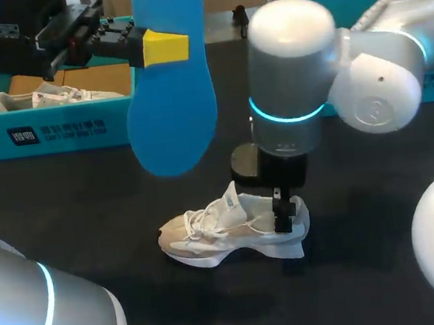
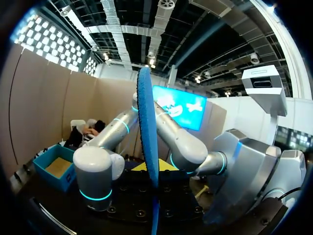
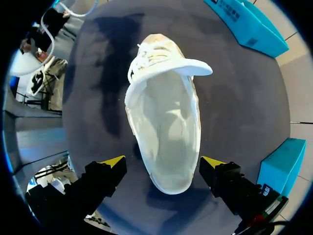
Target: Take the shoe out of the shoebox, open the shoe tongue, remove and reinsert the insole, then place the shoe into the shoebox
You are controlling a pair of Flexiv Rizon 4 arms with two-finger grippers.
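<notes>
Our left claw (image 1: 171, 46) grips the flat blue foam insole (image 1: 175, 104) upright, high above the dark desk (image 1: 90, 216). Our right claw (image 3: 163, 162) stands wide open astride the heel of the white lace-up sneaker (image 3: 166, 117), which rests on the desk, outside the teal cardboard shoebox (image 1: 57, 134).

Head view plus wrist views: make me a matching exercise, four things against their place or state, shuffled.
Things:
1 insole
2 shoe
3 shoebox
4 right end effector

States:
A open, astride the shoe's heel
B blue, held aloft in the left end effector
C teal, far left on the table, second shoe inside
D white, standing on its sole mid-table

Pairs: 1-B; 2-D; 3-C; 4-A
</notes>
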